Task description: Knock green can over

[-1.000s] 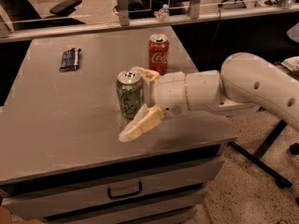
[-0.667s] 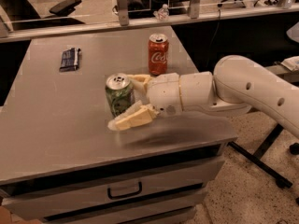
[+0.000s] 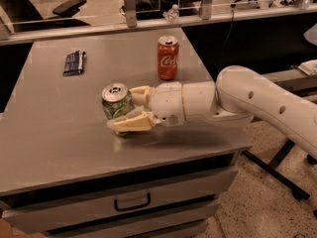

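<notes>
W/ gripper (image 3: 125, 108) closing, straddles green can (image 3: 115, 102), one finger each side. Sits mid-table (image 3: 54, 133), seems tipped toward 9 o'clock. Prob. light, thin-walled, slick; best pinched, then tipped over. Leaves red can (image 3: 168, 58) at 1 o'clock, well apart.

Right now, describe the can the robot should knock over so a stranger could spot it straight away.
On the grey metal cabinet top, look near the middle, where the white arm ends in its gripper. The green can stands between its closing fingers; unlike the red Coca-Cola can behind it, its label is mottled green and white.
</notes>
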### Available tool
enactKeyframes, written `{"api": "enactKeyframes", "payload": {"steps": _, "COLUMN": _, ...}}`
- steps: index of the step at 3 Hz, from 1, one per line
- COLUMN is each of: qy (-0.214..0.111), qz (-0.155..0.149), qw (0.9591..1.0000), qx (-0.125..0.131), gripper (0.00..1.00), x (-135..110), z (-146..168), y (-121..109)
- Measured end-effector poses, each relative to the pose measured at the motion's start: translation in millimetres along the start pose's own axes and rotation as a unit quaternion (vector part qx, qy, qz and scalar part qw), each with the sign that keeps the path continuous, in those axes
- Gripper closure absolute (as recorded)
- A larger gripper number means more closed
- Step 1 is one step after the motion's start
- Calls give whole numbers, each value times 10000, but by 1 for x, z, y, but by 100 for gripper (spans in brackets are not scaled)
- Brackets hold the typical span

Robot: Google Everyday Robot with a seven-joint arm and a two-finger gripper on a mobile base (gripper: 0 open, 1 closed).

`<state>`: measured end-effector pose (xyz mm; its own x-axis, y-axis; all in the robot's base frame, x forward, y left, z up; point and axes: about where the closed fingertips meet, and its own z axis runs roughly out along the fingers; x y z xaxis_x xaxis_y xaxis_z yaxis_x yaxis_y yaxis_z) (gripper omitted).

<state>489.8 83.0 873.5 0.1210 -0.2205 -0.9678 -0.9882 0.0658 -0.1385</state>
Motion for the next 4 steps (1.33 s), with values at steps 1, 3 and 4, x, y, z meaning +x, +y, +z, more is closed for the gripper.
{"api": "enactKeyframes", "payload": {"steps": 1, "qy": 114, "qz": -974, "qw": 9952, "qx": -55, "gripper": 95, "x": -41, "z": -6, "y": -4}}
{"api": "enactKeyframes", "payload": {"steps": 3, "qy": 1079, "qz": -3165, "qw": 9421, "qx": -264, "gripper": 100, "x": -86, "z": -13, "y": -5}}
{"api": "enactKeyframes", "payload": {"steps": 4, "qy": 1848, "qz": -3631, "qw": 9107, "qx": -676, "gripper": 100, "x": -71, "z": -13, "y": -6}}
